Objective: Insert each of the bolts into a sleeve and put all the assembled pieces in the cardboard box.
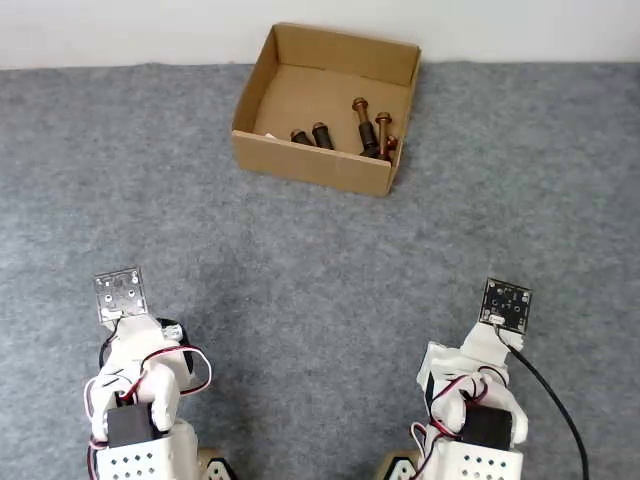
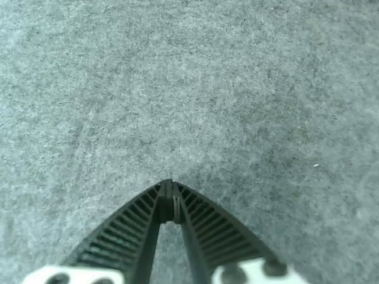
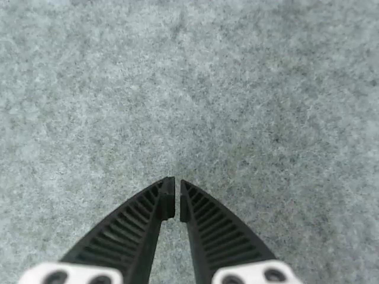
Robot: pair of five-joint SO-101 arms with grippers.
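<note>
Bolts [image 1: 366, 130] in box [image 1: 310, 166]; left hand [image 2: 172, 200] well apart.

Cardboard box [image 1: 310, 165] — sleeved bolts [image 1: 366, 128] inside, grey table [image 1: 320, 270]

Your white left arm [image 1: 140, 390] sits folded low, and your black ribbed left gripper [image 2: 170, 198] is pressed together tip to tip. Your white right arm [image 1: 475, 400] is folded the same way. Your black ribbed right gripper [image 3: 177, 201] is closed but for a thin slit.
</note>
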